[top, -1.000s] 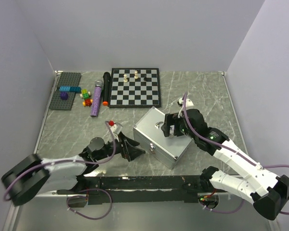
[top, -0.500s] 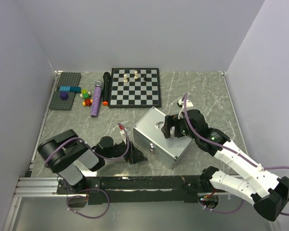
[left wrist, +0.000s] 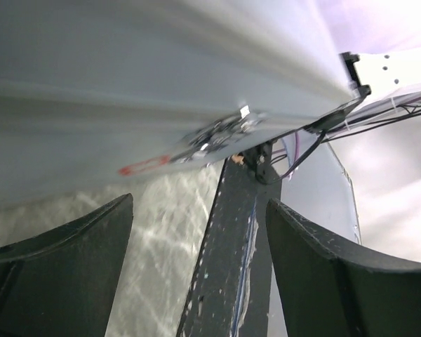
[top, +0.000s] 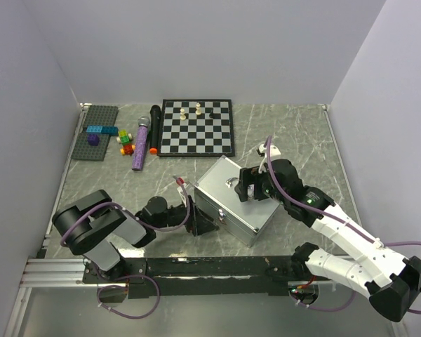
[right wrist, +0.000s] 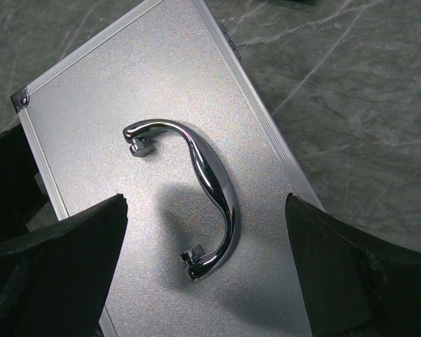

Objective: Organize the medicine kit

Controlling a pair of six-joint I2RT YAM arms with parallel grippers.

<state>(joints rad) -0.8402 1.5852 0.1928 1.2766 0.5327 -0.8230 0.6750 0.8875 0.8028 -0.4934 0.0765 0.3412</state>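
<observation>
Grey veined marble worktop (top: 302,140), closed in by plain pale walls (top: 196,49) at the back and both sides. Directly below the right claw (top: 256,184): the medicine kit (top: 221,188), lid shut, standing askew on the stone, chrome handle (right wrist: 210,189) between the spread fingers, not gripped. Just ahead of the left claw (top: 200,223), fingers also apart and clamped on nothing: the kit's front face with latch (left wrist: 221,133) and red emblem (left wrist: 144,167). Well beyond both claws, by the back wall: a chessboard (top: 197,127). Behind them, a black rail (top: 210,267) along the near edge.
</observation>
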